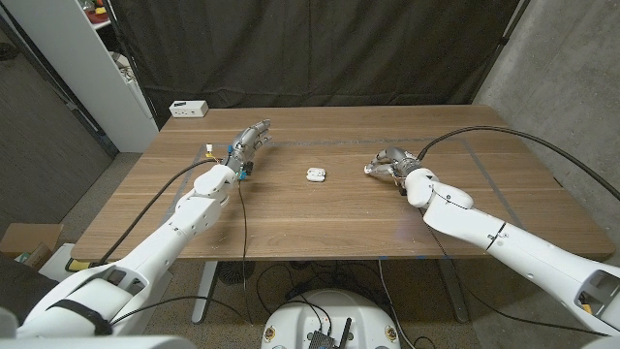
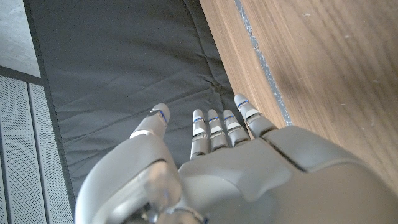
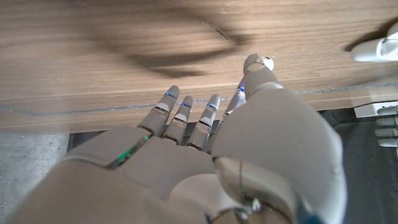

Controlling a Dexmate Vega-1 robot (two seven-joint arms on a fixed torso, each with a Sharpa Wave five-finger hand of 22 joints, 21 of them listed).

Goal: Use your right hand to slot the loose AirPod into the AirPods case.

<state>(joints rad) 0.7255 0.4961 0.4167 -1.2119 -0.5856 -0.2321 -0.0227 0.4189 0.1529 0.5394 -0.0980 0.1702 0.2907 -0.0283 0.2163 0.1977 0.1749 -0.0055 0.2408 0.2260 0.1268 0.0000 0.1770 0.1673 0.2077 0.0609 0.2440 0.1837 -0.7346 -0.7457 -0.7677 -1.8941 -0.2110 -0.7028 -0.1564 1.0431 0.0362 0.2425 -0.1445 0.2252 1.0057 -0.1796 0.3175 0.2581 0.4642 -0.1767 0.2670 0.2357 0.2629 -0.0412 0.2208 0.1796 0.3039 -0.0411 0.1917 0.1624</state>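
Note:
The white AirPods case (image 1: 314, 174) lies mid-table, between my two hands; its edge also shows in the right wrist view (image 3: 375, 48). I cannot tell the loose AirPod apart from the case at this size. My right hand (image 1: 387, 163) stands on the table a short way to the right of the case, fingers stretched toward it and apart from it, and I see nothing in it (image 3: 205, 118). My left hand (image 1: 247, 143) waits left of the case with straight fingers (image 2: 214, 127) and holds nothing.
A white box (image 1: 189, 109) sits at the table's back left corner. A small yellow and white cable connector is on my left wrist. A dark curtain (image 1: 320, 48) hangs behind the table, and a white shelf (image 1: 116, 68) stands at the far left.

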